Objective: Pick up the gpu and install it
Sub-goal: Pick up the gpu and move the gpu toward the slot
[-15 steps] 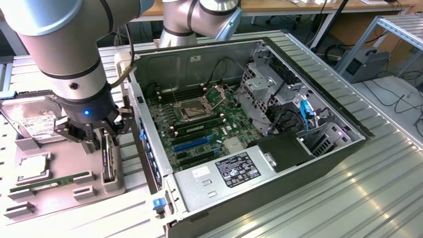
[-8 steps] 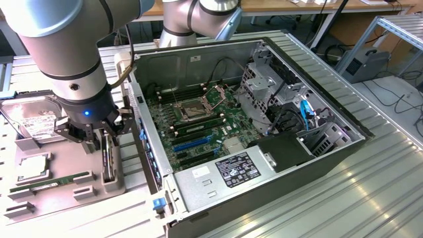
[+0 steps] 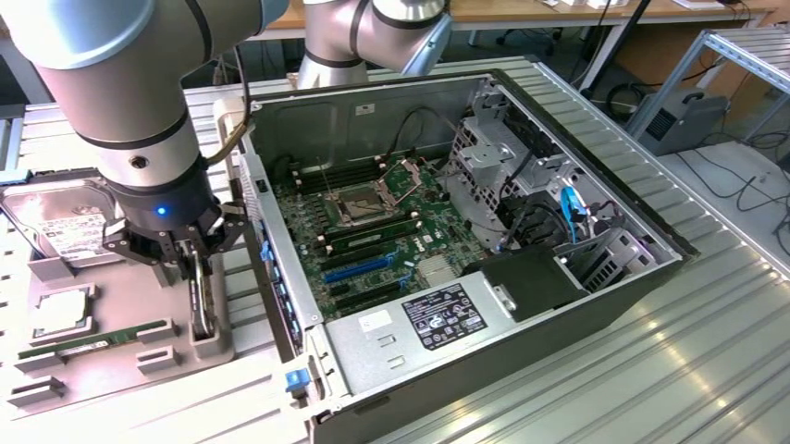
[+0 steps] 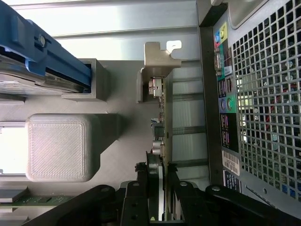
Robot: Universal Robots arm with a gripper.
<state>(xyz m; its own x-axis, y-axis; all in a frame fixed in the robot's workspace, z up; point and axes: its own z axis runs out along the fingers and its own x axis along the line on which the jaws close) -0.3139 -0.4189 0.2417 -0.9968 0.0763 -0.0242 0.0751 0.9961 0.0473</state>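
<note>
stiff, light, fragile gpu (image 4: 164, 123) stands on edge; fingers (image 4: 175, 193) spread astride it; grip bare board edges, not fan.

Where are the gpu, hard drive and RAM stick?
gpu (image 4: 157, 59), wrist view, silver end bracket.
hard drive (image 3: 65, 229), exterior view, white label.
RAM stick (image 3: 94, 339), exterior view, middle of the green strip.
</note>
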